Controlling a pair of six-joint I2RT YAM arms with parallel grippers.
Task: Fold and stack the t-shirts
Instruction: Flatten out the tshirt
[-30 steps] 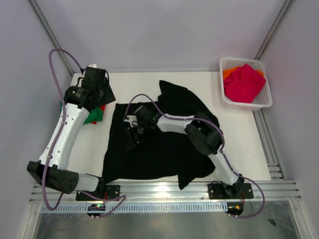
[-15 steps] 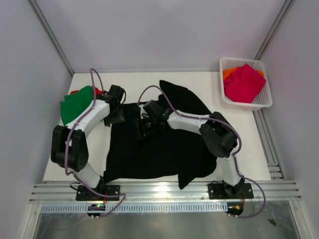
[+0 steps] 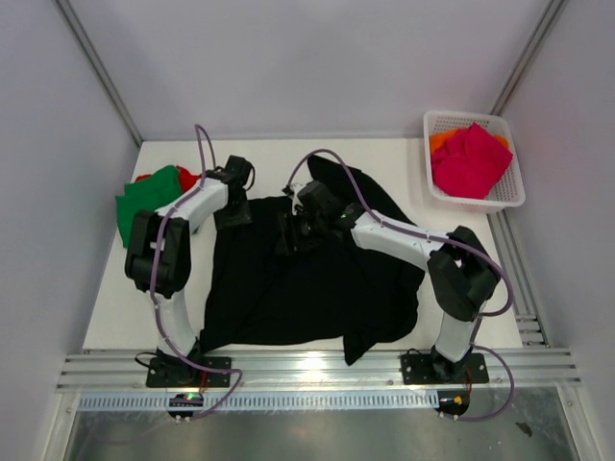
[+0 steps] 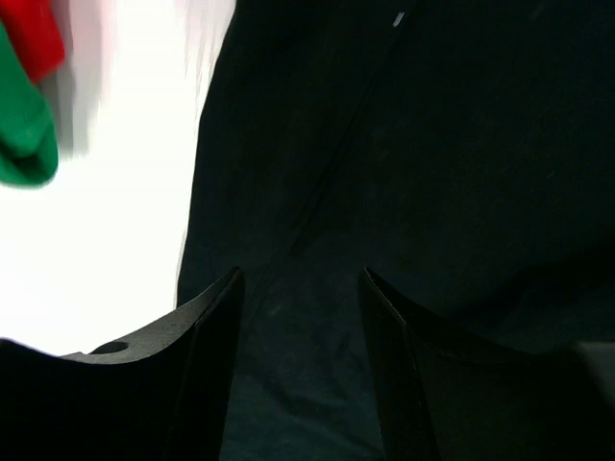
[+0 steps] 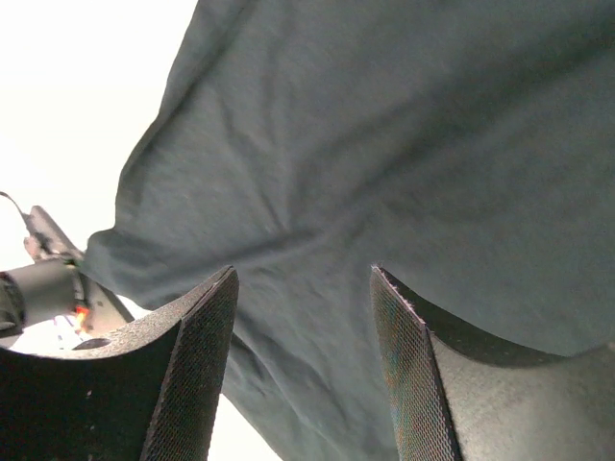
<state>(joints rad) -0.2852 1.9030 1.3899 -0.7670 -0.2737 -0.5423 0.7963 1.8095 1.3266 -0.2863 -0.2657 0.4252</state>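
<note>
A large black t-shirt [image 3: 307, 283] lies spread across the middle of the table, creased, with one part bunched toward the back. My left gripper [image 3: 233, 213] hovers open over its back left corner, dark cloth [image 4: 432, 144] showing between the jaws [image 4: 300, 279]. My right gripper [image 3: 293, 232] is open too, just above the shirt's upper middle, grey-black fabric [image 5: 384, 144] under the fingers [image 5: 305, 274]. Neither holds anything. A folded green t-shirt [image 3: 144, 199] with a red one [image 3: 188, 177] beside it sits at the left edge; both also appear as green t-shirt [image 4: 24, 125] and red t-shirt [image 4: 38, 38].
A white lattice basket [image 3: 466, 116] stands at the back right corner with a magenta-pink shirt [image 3: 471, 158] over an orange one [image 3: 441, 141]. White table [image 3: 144, 298] shows bare left of the black shirt. Metal rails run along the near edge and right side.
My left arm came down to the black shirt's back left corner. My right gripper shifted toward the back and right along the shirt.
</note>
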